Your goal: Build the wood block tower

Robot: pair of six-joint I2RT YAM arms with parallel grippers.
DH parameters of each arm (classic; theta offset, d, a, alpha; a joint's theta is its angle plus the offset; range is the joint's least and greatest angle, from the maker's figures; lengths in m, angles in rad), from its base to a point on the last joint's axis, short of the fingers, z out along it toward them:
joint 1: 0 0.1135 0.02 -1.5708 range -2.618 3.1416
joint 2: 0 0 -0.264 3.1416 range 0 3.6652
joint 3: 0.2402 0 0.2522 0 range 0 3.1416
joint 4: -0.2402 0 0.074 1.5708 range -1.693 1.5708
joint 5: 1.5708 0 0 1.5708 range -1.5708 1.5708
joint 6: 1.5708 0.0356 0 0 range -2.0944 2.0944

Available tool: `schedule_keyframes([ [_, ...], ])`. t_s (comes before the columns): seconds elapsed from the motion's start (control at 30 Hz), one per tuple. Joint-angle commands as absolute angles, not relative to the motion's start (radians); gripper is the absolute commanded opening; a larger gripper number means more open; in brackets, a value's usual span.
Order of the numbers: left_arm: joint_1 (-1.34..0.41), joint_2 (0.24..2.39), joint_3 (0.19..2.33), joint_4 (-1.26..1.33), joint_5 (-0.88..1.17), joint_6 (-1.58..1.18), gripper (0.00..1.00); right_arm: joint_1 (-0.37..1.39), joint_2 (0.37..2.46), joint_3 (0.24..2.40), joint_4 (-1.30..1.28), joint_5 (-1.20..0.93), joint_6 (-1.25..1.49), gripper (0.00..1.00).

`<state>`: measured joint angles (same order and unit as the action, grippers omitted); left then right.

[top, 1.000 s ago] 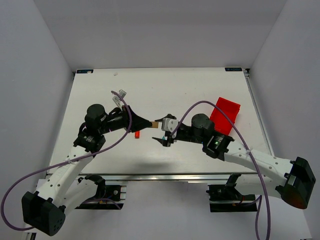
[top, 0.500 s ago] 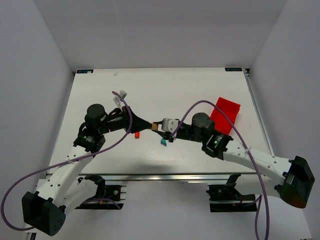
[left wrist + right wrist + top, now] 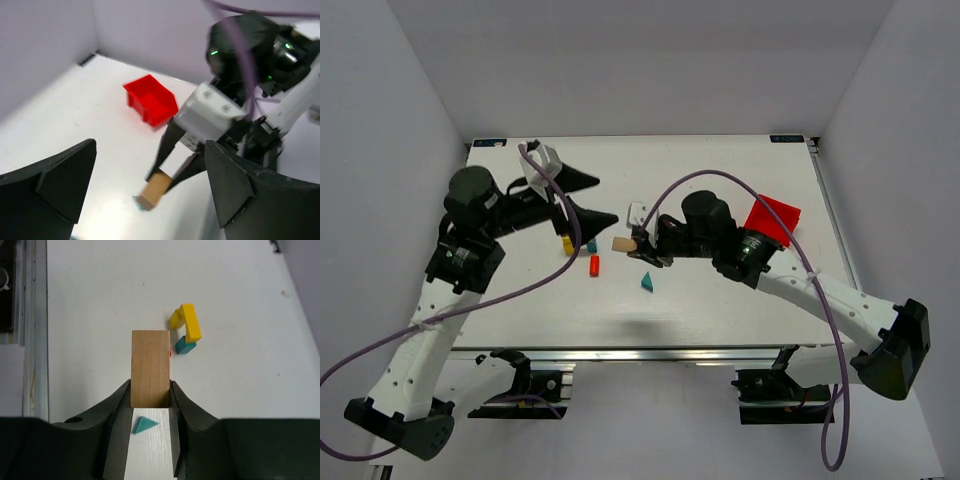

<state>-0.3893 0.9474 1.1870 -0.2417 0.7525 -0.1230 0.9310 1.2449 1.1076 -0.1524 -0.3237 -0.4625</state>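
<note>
Over on the left, the left gripper (image 3: pixel 608 199) is letting go of the tan block (image 3: pixel 624 243) and rising nearly straight up, its jaws now standing wide apart and holding nothing. The right gripper (image 3: pixel 638 247) is now carrying that block alone, its two fingers (image 3: pixel 119 405) pressing on the block's long sides near one end, the other end sticking out toward the left arm. It is hanging above the middle of the bench. The teal triangle (image 3: pixel 647 281) is lying just nearer the front edge, and the red block (image 3: pixel 594 265) is lying to its left. The yellow arch (image 3: pixel 567 243) and teal cube (image 3: pixel 591 246) are sitting just beside each other. The red bin (image 3: pixel 772 228) is resting toward the right edge.
</note>
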Motion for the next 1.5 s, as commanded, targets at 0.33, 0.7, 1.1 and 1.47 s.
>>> schedule_keyframes([
  [0.33, -0.402, 1.439, 1.757, -1.041, 0.896, 0.843, 0.88, 0.831, 1.397, 1.448, -0.579, -0.379, -0.469, 0.04],
  [0.7, -0.428, 1.391, 1.620, -1.104, 0.939, 1.060, 0.83, 0.773, 1.597, 1.675, -0.732, -0.469, -0.526, 0.07],
  [1.1, -0.454, 1.448, 1.585, -1.043, 0.896, 0.982, 0.74, 0.773, 1.550, 1.631, -0.597, -0.543, -0.543, 0.07],
  [1.47, -0.460, 1.473, 1.565, -0.934, 0.913, 0.868, 0.67, 0.778, 1.442, 1.476, -0.453, -0.607, -0.552, 0.09],
])
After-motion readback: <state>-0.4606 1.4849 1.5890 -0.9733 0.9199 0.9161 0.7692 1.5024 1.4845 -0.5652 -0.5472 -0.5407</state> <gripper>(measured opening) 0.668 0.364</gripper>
